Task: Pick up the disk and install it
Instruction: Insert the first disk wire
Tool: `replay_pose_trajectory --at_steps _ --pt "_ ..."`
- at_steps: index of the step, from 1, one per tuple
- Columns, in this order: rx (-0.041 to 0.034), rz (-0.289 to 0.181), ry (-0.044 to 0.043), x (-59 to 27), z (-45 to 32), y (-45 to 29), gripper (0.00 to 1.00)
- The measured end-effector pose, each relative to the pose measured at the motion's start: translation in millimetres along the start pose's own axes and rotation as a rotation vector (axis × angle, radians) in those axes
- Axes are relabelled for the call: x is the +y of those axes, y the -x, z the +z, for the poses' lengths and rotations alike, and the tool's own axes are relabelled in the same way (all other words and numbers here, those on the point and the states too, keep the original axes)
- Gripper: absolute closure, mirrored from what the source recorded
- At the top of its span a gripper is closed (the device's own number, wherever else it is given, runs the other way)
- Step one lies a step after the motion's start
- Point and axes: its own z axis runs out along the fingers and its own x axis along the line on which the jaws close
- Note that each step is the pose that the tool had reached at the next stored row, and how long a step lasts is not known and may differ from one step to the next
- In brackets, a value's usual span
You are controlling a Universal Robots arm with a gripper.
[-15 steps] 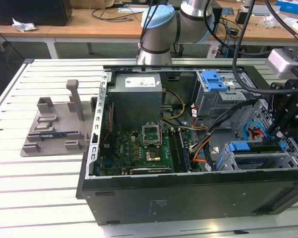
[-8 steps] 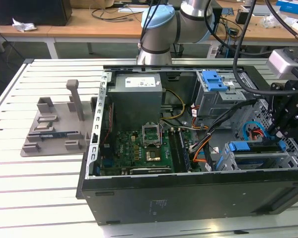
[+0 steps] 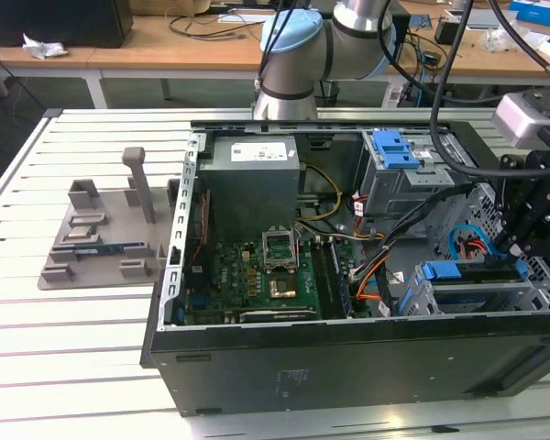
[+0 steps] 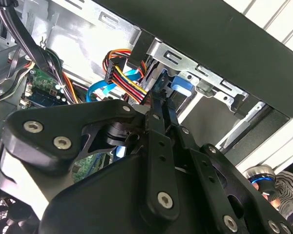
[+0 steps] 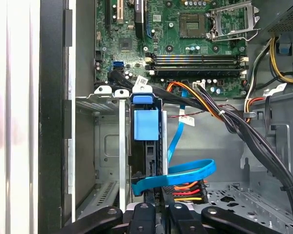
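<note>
1. Here, an open black computer case (image 3: 348, 357) lies on its side on the slatted white tabletop (image 3: 73, 357), with the green motherboard (image 3: 257, 275) exposed inside.
2. The black hand (image 3: 522, 240) reaches into the case at the exterior view's right, just above the grey drive cage (image 3: 477, 295).
3. The disk (image 5: 145, 161) stands on edge in that cage slot, seen end-on in the first wrist view, with its blue plastic rail tab (image 5: 145, 125) facing the motherboard.
4. In the first wrist view the hand's fingers (image 5: 141, 217) sit together at the disk's near end, clamped on its thin edge.
5. A flat blue data cable (image 5: 185, 173) curves across just beside the disk, above a bundle of red, orange and yellow power wires (image 5: 188, 189).
6. In the second wrist view the closed fingers (image 4: 158, 146) point towards the blue tab (image 4: 180, 85) and the cage's metal frame (image 4: 205, 80).
7. A grey power-supply box (image 3: 252, 179) sits at the far side of the case, and a grey fixture plate (image 3: 101, 234) lies on the tabletop, well apart, at the exterior view's left.
</note>
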Motion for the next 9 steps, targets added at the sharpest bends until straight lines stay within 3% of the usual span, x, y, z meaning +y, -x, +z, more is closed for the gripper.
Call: replay_pose_trajectory --at_steps 9 --pt "0.0001 0.000 0.0034 -0.7 8.8 -0.3 0.83"
